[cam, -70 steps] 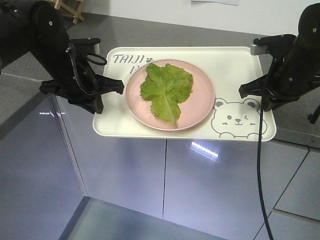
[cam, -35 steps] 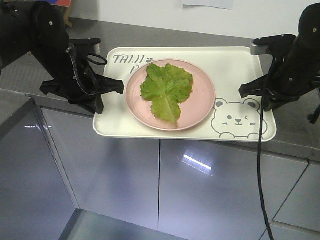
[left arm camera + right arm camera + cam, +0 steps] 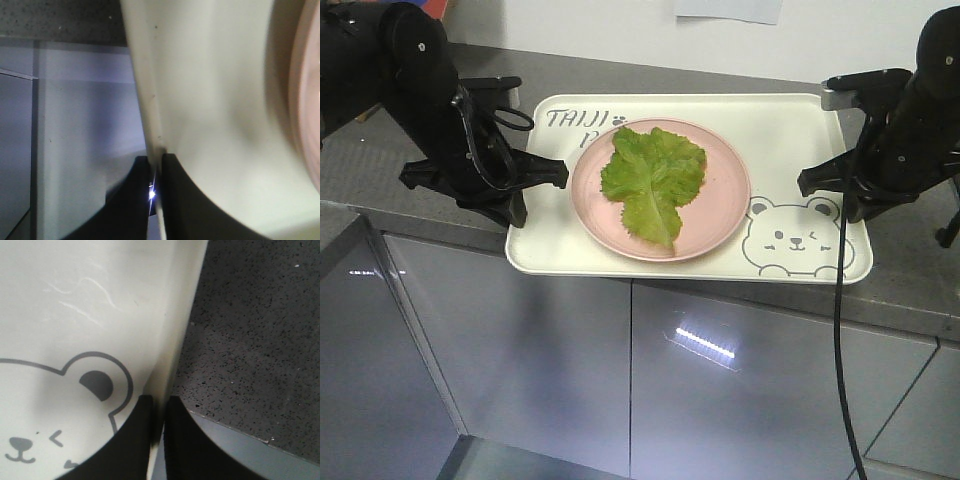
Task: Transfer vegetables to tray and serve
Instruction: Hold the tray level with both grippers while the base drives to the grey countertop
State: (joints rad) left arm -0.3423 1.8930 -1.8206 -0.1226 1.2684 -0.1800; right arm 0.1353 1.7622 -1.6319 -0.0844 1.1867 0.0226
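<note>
The green lettuce leaf [image 3: 653, 178] lies on a round pink plate [image 3: 720, 215], which rests on the cream-white tray [image 3: 790, 130] with the bear drawing. The tray is held in the air, its front part beyond the counter edge. My left gripper [image 3: 552, 176] is shut on the tray's left rim; the left wrist view shows the rim [image 3: 150, 100] pinched in my left gripper [image 3: 156, 165]. My right gripper [image 3: 817, 182] is shut on the tray's right rim; the right wrist view shows my right gripper [image 3: 159, 407] clamped on that rim [image 3: 182, 315] beside the bear's ear.
A dark grey speckled counter [image 3: 920, 270] runs under and behind the tray, with glossy grey cabinet doors [image 3: 520, 340] below it. A white wall stands behind the counter. A black cable [image 3: 840, 380] hangs from the right arm.
The counter and cabinets have shifted in the view relative to the tray and arms; the cabinet seams have moved left. Both grippers keep the same hold on the tray.
</note>
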